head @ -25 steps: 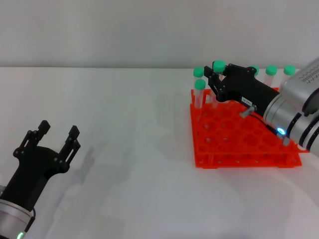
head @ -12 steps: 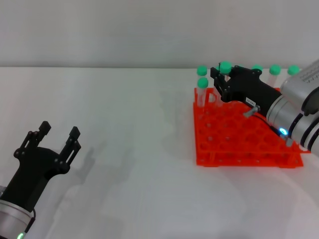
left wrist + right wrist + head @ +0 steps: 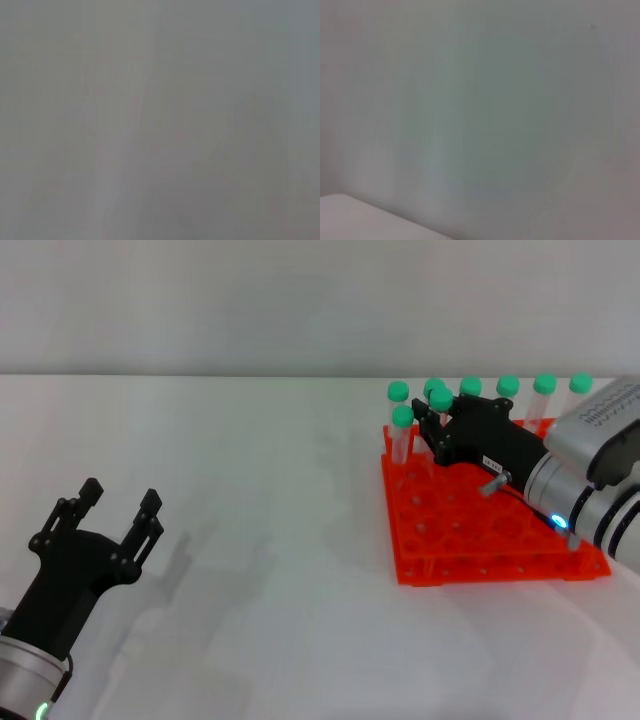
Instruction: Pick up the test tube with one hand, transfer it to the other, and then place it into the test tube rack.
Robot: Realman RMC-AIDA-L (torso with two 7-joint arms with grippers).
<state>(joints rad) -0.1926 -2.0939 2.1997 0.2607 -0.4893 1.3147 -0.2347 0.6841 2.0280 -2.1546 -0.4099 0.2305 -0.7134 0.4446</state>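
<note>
In the head view the orange-red test tube rack [image 3: 470, 530] stands at the right of the white table. My right gripper [image 3: 433, 420], black with a small white label, is over the rack's far left corner. It is shut on a test tube whose green cap [image 3: 441, 398] shows just above the fingers, and the tube stands upright with its lower part hidden behind the gripper. My left gripper [image 3: 120, 504] is open and empty at the lower left, far from the rack. Both wrist views show only blank grey.
Several other green-capped tubes stand in the rack: two at its far left corner [image 3: 402, 417] and a row along its back edge [image 3: 508, 387]. The white table [image 3: 270, 540] stretches between the two arms, with a pale wall behind it.
My right gripper has shifted slightly and come down with the tube, so the green cap sits lower, level with the other caps. The left arm has not moved.
</note>
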